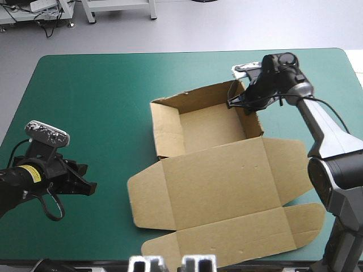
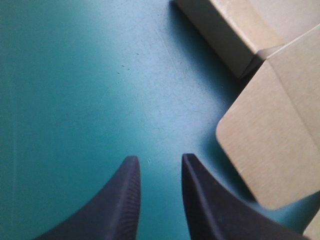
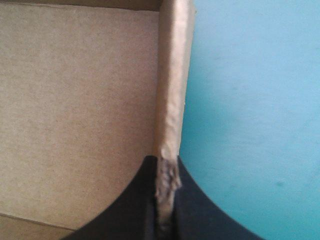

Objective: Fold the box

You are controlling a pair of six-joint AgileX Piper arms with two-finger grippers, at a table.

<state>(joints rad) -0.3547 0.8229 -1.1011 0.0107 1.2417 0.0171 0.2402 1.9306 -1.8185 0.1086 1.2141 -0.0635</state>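
Observation:
The brown box (image 1: 215,181) stands as an open tray near the table's middle. Its walls are raised and its lid and flaps lie flat toward the front edge. My right gripper (image 1: 242,102) is at the tray's far right corner, shut on the top of the right wall. In the right wrist view the wall (image 3: 172,90) runs ahead from between the fingers of that gripper (image 3: 165,172), with the tray floor (image 3: 75,110) beside it. My left gripper (image 1: 88,187) hovers well above the cover left of the lid. It (image 2: 160,160) is open with nothing in it, and a rounded flap (image 2: 275,145) lies ahead to one side.
Bare teal-green cover (image 1: 96,107) stretches between the left gripper and the box. The lid's front flap (image 1: 227,241) reaches almost to the table's front edge. The right side flap (image 1: 289,170) lies near the right arm's base.

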